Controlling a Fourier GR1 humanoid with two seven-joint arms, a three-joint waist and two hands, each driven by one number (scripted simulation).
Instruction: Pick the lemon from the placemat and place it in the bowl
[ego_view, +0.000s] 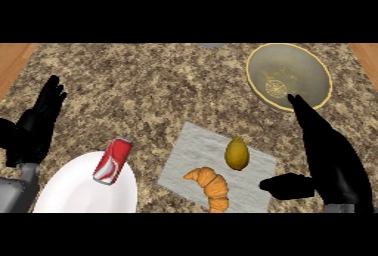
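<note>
On the grey placemat (199, 155) the lemon (236, 153) is lying with its long axis pointing away from the robot, beside a croissant (211, 186). The right hand (328, 155) is hovering just right of it, fingers straight and released. The bowl (289, 75) is sitting further back on the table (148, 85). The left hand (37, 125) is resting open by a red can (113, 161) lying on a white plate (74, 192), its writing unreadable.

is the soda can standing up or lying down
Lying down: the soda can rests on its side on the white plate.

Speckled granite counter (148, 85), matt grey placemat (199, 150), glossy white plate (74, 190), shiny red can (112, 161).
</note>
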